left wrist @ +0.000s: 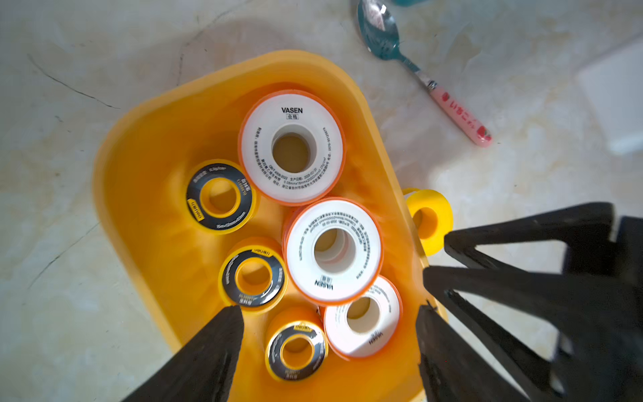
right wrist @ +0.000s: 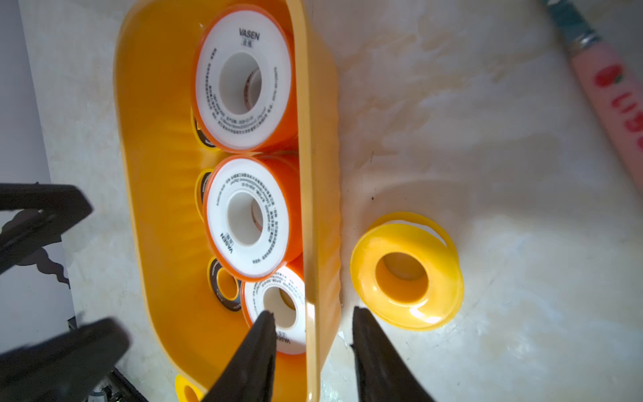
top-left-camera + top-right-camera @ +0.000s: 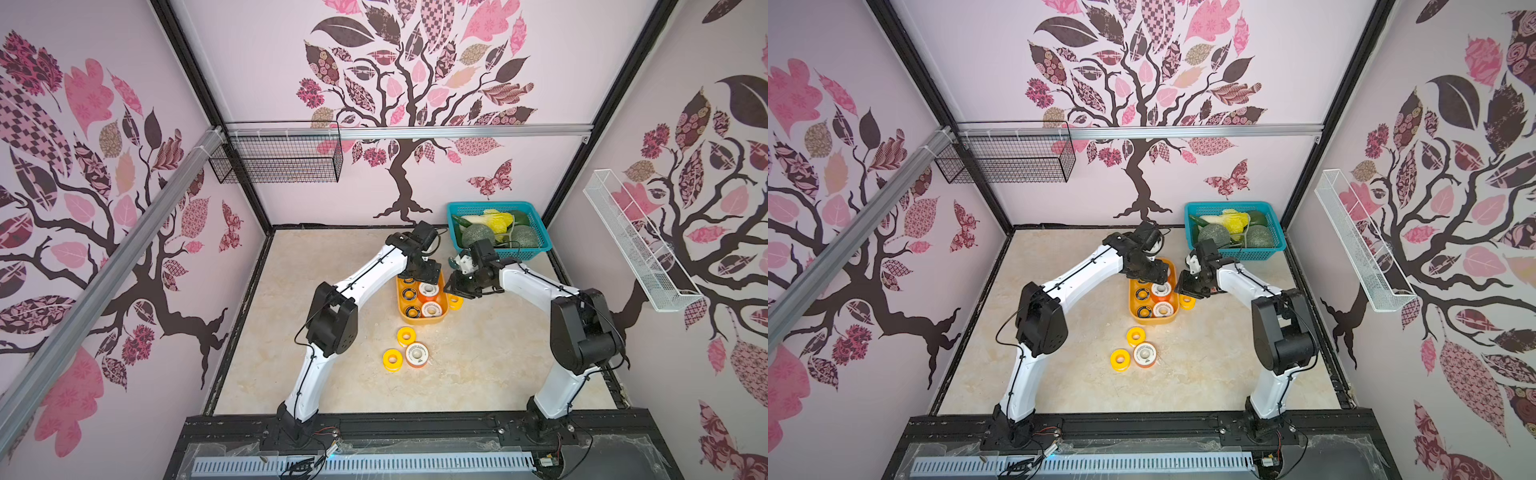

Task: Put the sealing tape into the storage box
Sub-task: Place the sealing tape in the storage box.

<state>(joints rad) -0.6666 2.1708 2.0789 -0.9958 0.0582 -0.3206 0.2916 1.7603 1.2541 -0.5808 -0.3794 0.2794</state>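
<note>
Storage box (image 3: pixel 422 321): mid-table in both top views, its 12 o'clock end covered by the left arm.
Inside the box: the left wrist view shows three white-faced spools (image 1: pixel 291 148) and three black-ringed spools (image 1: pixel 219 196); the top views show fewer.
Yellow spool (image 2: pixel 405 275): flat on the table just outside the box's 3 o'clock wall, nearly whole in the top views.
Loose spools (image 3: pixel 417 354): two yellow, one white-faced, at the box's 6 o'clock; seen whole only from above.
Left gripper (image 1: pixel 327 313): jaws spread wide over the box, holding nothing.
Right gripper (image 2: pixel 312 315): jaws parted astride the box's 3 o'clock wall, empty; only its wrist view shows the gap.
Spoon (image 1: pixel 417 69): clear in the left wrist view, cut off in the right.
Teal basket (image 3: pixel 540 245): at the box's 1 o'clock.
</note>
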